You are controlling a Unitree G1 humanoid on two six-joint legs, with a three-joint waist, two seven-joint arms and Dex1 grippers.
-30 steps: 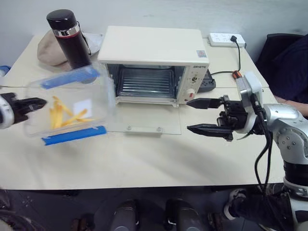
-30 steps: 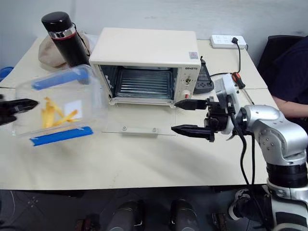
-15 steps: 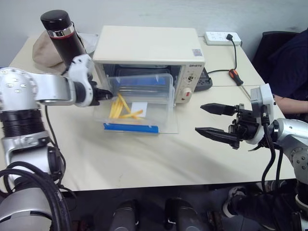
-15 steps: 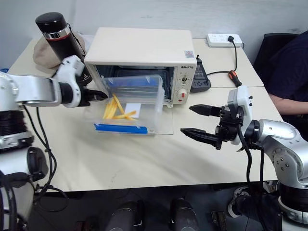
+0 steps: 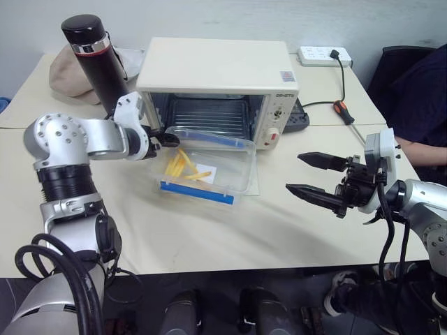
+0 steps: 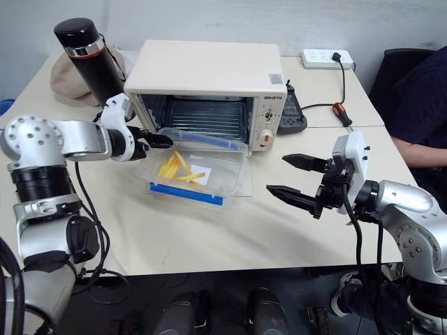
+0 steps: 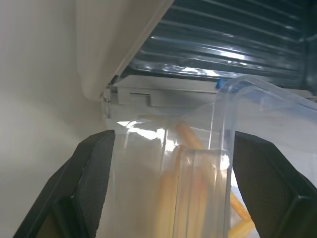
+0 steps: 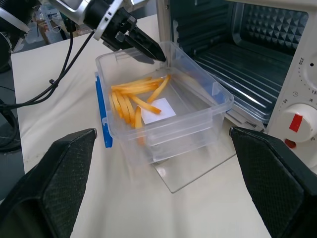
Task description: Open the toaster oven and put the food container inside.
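Cream-coloured counter point(image 5: 293, 230) carries the toaster oven point(image 5: 220, 73), whose glass door point(image 8: 198, 171) lies folded down flat in front of the open cavity. On that door sits the food container point(image 5: 204, 167), its far edge close to the oven mouth and its near blue clip strip point(image 5: 196, 192) toward the robot; it is not yet inside.

Left claw point(image 5: 166, 139) is at the container's left rear corner with its jaws spread apart on either side of the rim, no longer pinching it as far as the views show. Right claw point(image 5: 313, 176) hangs wide open and empty, well apart to the right.

Judging by its thin clear walls and few yellow sticks point(image 8: 133, 96), the container should be light, a little flexible and slippery on glass. A firm pinch on the stiff rim, or a push on the near long side, looks safest.
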